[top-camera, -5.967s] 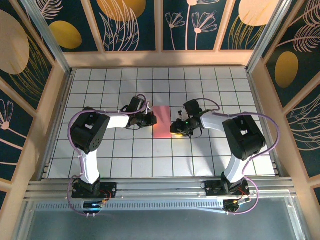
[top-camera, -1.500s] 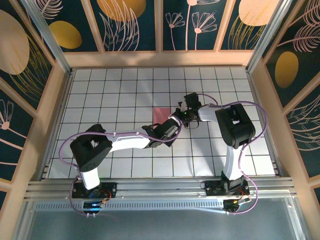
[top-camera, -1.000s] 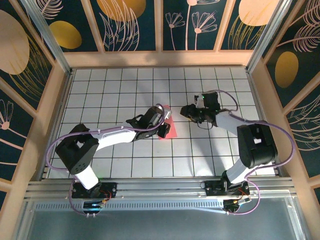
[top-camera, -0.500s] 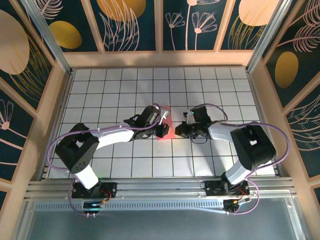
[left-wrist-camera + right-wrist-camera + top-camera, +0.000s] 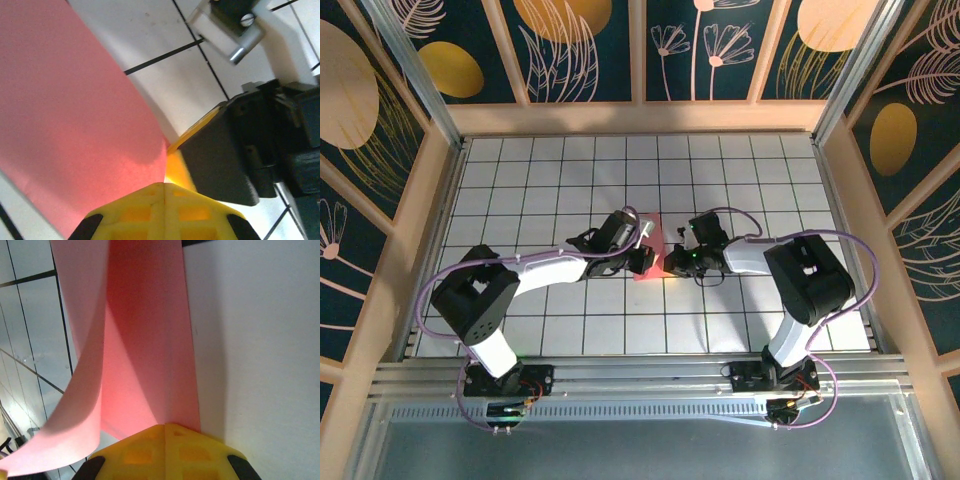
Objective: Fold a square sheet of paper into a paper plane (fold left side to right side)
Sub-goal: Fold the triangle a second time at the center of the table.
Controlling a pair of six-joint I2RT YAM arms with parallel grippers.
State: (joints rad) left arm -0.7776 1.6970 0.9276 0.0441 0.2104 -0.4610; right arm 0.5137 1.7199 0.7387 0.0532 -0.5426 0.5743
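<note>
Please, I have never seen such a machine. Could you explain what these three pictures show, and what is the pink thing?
Two robot arms are bolted to a gridded table. One picture looks down from above; the other two come from cameras on each wrist. Between the arms lies a square sheet of paper, salmon-pink, one side curling over. The left tool and right tool meet at it, both closed. The right tool appears to pinch the paper's edge.

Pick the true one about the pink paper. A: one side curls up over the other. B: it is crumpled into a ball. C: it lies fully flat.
A: the right wrist view shows the square sheet of paper with one flap arching over its flat layer.
</note>
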